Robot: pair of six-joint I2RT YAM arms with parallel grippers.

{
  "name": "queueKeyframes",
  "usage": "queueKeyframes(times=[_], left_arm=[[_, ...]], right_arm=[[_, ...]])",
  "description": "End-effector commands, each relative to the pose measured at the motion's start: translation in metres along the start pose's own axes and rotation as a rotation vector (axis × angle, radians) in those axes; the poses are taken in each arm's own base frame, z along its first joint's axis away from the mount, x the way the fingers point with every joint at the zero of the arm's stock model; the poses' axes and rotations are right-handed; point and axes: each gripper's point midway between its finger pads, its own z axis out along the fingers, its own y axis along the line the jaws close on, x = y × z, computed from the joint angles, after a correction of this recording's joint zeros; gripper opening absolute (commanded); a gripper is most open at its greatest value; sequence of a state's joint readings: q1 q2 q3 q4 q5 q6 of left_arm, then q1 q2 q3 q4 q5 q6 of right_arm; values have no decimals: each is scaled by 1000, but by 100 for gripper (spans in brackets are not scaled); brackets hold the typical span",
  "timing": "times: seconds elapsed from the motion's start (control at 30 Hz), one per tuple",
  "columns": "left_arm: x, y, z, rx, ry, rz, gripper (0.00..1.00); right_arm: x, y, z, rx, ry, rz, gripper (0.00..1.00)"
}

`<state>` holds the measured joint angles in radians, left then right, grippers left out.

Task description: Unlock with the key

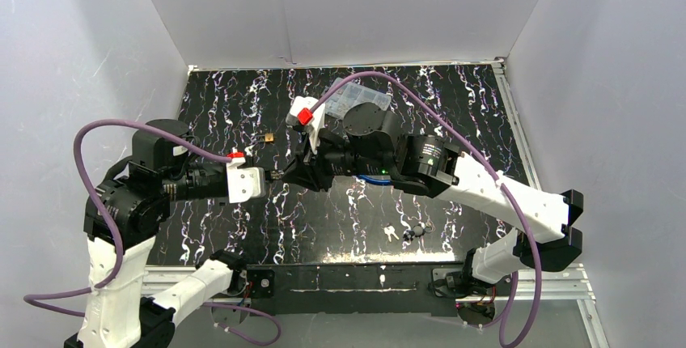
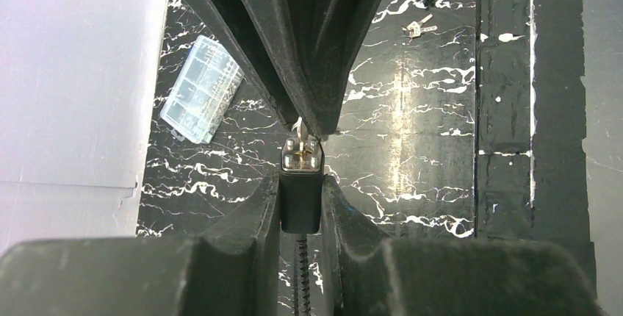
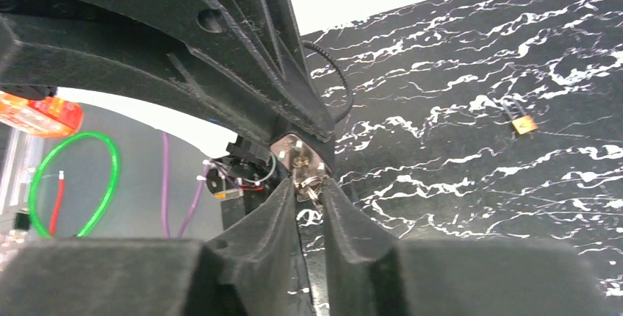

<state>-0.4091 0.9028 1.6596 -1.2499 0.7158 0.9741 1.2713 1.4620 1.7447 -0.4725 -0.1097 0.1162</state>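
Closest to the lens, the left claw [image 2: 300,184] has its two fingers pressed against the sides of one black lock [image 2: 300,212], which it holds above the left-middle of the table with its silvery face turned towards the other arm. One key [image 2: 297,131] stands in that face. The right claw [image 3: 310,189] is nipped nearly shut on the key, with a fingertip on either side of its head. One ribbed black cable [image 2: 300,275] runs from the lock's other end back between the left fingers.

Further out, on the black, white-veined table [image 1: 477,121], one small brass piece [image 1: 267,136] lies just beyond the two claws. One clear compartment box [image 1: 360,95] sits near the back wall, partly hidden behind the right arm; any print on it is too small to read. Near the front edge lies a small bunch of spare keys [image 1: 391,232], seemingly two, with one dark round object [image 1: 417,231] just beside them.
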Motion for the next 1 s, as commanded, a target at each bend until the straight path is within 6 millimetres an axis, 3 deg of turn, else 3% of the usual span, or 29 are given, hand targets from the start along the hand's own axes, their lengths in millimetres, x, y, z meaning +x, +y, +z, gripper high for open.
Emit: queueKeyframes(times=[0.0,0.2,0.4,0.67,0.97], left_arm=[[-10,0,-3,2,-36,31,0],[-7,-2,-2,8,-29,36,0],[-4,-2,-1,4,-20,55,0],[1,0,-2,-27,-11,126,0],[-1,20,-5,-178,-34,307,0]], right_arm=[[-22,2,-9,3,-68,-14,22],[-27,6,-8,-17,-78,-15,17],[-26,8,-4,-25,-70,9,2],[-19,8,4,-23,-64,83,1],[-26,14,6,-39,-94,204,1]])
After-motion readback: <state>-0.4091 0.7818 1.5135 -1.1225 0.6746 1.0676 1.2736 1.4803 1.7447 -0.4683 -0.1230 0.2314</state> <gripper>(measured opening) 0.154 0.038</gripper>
